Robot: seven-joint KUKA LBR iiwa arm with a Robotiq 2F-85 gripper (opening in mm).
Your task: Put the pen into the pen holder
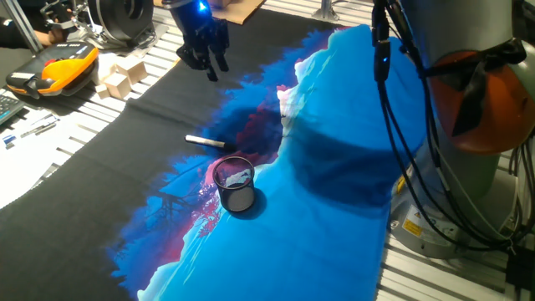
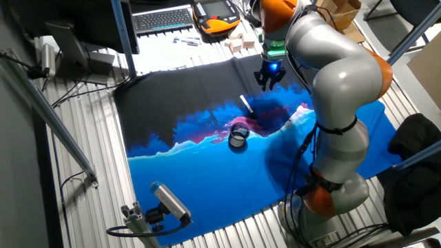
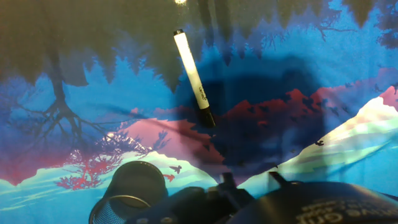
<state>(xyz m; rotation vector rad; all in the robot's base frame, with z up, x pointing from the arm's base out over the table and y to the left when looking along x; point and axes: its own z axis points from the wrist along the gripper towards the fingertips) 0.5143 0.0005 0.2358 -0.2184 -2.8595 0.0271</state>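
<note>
The pen (image 1: 205, 142) has a white barrel and black ends and lies flat on the dark part of the printed cloth. It also shows in the other fixed view (image 2: 246, 105) and in the hand view (image 3: 193, 78). The pen holder (image 1: 236, 184), a dark mesh cup with a pale scrap inside, stands upright just in front of the pen, apart from it; it also shows in the other fixed view (image 2: 238, 134) and in the hand view (image 3: 127, 193). My gripper (image 1: 209, 67) hangs above the cloth behind the pen, fingers pointing down, apart and empty; it also shows in the other fixed view (image 2: 267, 83).
The blue landscape cloth (image 1: 334, 192) covers the table. At the back left are wooden blocks (image 1: 121, 79), an orange-black device (image 1: 54, 67) and papers with small pens (image 1: 25, 130). Cables (image 1: 401, 125) and the arm's base stand at the right. A camera (image 2: 169, 203) sits at the table's edge.
</note>
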